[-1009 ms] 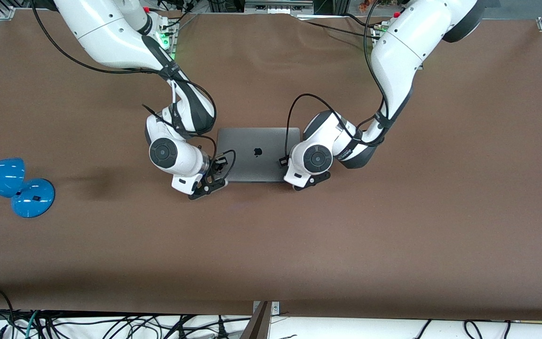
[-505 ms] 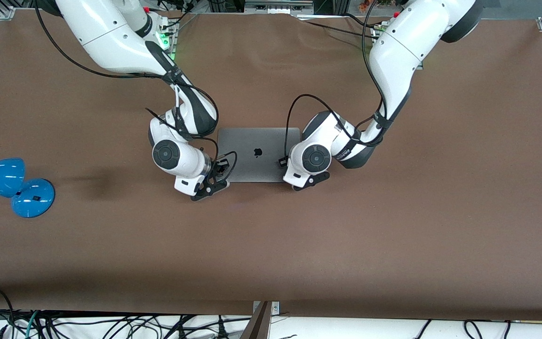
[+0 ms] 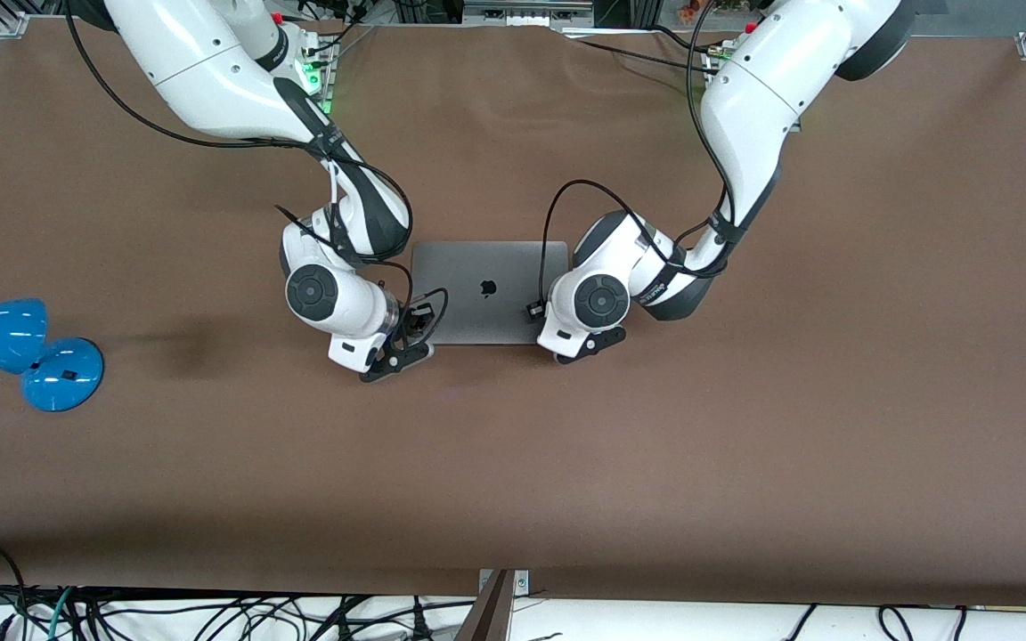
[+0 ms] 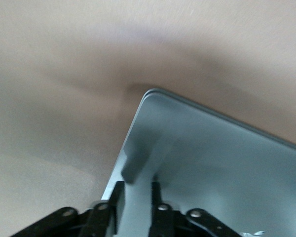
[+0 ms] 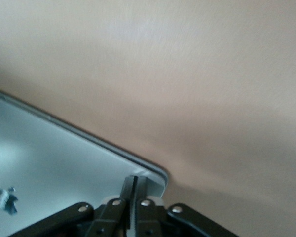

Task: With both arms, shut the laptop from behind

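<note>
Bare table nearer the camera; blue lamp toward the right arm's end

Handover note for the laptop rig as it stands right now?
Laptop: mid-table, lid down flat, logo up; looks closed.
Left gripper: over the lid corner toward the left arm's end, jaws slightly apart, holding nothing.
Right gripper: over the lid corner toward the right arm's end, jaws shut, empty.
Blue lamp: at the right arm's end of the table.
Left: probably just lift both arms clear.

Even overhead light, soft shadows; both wrist views look slightly blurred.
</note>
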